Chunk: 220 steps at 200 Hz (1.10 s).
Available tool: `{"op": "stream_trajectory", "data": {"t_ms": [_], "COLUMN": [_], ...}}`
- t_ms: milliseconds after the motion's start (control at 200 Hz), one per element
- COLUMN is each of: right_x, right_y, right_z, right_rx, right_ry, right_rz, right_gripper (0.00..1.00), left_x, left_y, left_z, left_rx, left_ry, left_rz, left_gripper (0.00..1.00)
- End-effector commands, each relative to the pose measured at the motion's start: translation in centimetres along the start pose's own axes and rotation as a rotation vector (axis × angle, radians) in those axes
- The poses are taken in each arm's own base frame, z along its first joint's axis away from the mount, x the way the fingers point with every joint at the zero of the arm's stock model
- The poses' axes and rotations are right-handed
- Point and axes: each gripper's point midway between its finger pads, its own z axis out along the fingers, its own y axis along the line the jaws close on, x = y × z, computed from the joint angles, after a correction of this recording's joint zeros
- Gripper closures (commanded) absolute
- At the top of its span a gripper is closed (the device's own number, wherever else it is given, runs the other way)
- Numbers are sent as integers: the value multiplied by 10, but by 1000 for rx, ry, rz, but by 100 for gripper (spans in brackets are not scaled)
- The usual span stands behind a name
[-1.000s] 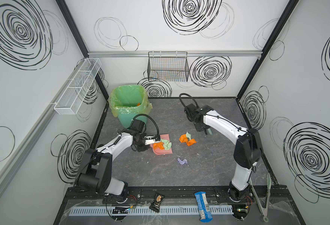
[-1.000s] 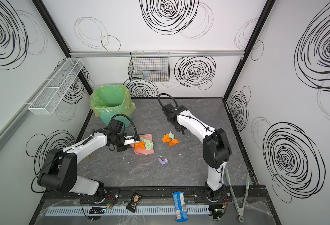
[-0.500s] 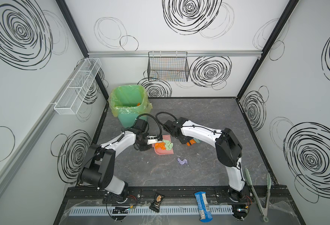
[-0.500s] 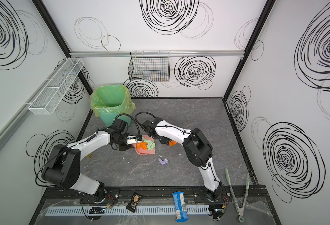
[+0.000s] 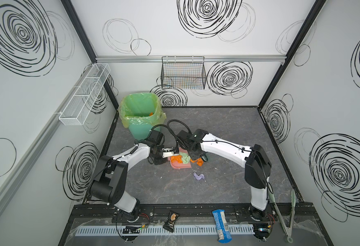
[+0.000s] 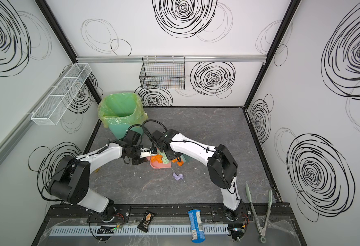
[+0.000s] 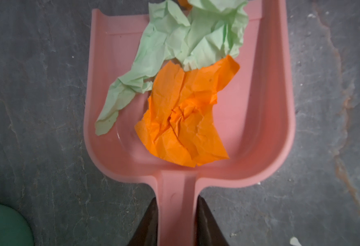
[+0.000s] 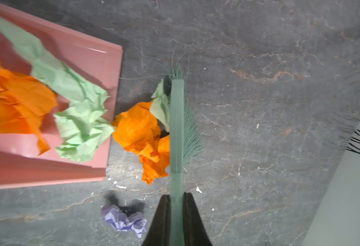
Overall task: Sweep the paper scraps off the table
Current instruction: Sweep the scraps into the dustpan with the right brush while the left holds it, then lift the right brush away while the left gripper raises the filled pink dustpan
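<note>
The left gripper [image 7: 176,205] is clamped narrowly on the handle of a pink dustpan [image 7: 266,127], which lies flat on the dark grey table [image 7: 36,106]. Orange and pale green paper scraps [image 7: 183,119] sit inside the pan. The right gripper [image 8: 176,199] is closed tight on a green brush [image 8: 176,127], which touches an orange and green wad [image 8: 138,132] just beside the pan's open lip. A lavender wad [image 8: 123,219] lies apart nearby. A green-lined bin [image 5: 139,131] stands behind the left arm.

Left arm [image 5: 135,154], right arm [image 5: 223,147]: white shells, black joint housings, looped black cables [image 5: 175,120], dark tapered gripper fingers [image 7: 147,223].
</note>
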Motion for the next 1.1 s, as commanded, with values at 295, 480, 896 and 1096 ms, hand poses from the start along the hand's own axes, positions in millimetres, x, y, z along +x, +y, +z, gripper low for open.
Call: {"op": "stream_trajectory", "data": {"t_ms": [295,480,896,1096], "right_x": [-3,-12,-17,-19], "right_y": [37,30,9,-10], "right_z": [-25,-37,-65,-80], "right_rx": [-322,-365,-392,-385], "right_ry": [-17,-58,-121,-160], "right_rz": [137,187,233,265], "right_gripper": [100,100,100,100], "left_x": [-9,-8,-6,-12], "left_y": [-8,-11,-14,-13], "left_z": [8,10,14,11], "left_rx": [23,27,35,46], "left_ry": [-47,-50,-62,-102], "left_rz": [-10,-9,-24,-36], "left_gripper": [100,100,100,100]}}
